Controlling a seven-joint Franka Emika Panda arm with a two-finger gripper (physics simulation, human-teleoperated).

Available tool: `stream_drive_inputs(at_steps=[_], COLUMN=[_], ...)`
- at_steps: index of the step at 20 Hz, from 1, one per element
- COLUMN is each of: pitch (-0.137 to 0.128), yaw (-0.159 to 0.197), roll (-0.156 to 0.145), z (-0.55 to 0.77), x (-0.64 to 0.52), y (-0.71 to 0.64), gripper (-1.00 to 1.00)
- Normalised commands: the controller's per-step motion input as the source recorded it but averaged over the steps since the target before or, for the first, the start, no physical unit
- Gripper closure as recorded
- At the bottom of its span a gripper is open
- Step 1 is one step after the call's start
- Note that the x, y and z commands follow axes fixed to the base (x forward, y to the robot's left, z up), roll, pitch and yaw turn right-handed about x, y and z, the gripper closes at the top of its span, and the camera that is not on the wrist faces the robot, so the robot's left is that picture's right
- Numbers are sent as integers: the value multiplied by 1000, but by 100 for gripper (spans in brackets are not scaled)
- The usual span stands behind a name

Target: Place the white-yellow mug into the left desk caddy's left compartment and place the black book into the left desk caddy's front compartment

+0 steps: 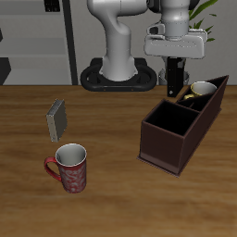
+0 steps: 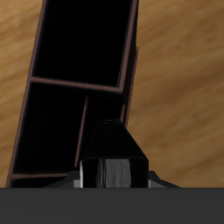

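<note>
My gripper hangs above the back end of the left desk caddy, a dark maroon box with inner dividers. It is shut on the black book, held upright between the fingers. The book also shows in the wrist view, with pale page edges, over the caddy's narrow sections. The white-yellow mug stands inside the caddy's taller, slanted end compartment, close beside the gripper. The mug is out of sight in the wrist view.
A red patterned mug stands near the table's front edge. A small grey book stands farther back beside it. The robot's base is at the table's back.
</note>
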Motion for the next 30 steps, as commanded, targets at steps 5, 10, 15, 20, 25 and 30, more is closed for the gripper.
stream_drive_inputs(at_steps=[5,10,15,20,25,30], pitch=[7,17,28,5,-12,20], yaw=[-21,-15,-25,-11,-5,-5], roll=[-26,-2,15,14,-16,14], z=[-21,-107,-142,-38,11,-78], x=[155,70,48,5,55,42], y=[-87,27,23,49,11,22], gripper=[100,100,100,100,100,100])
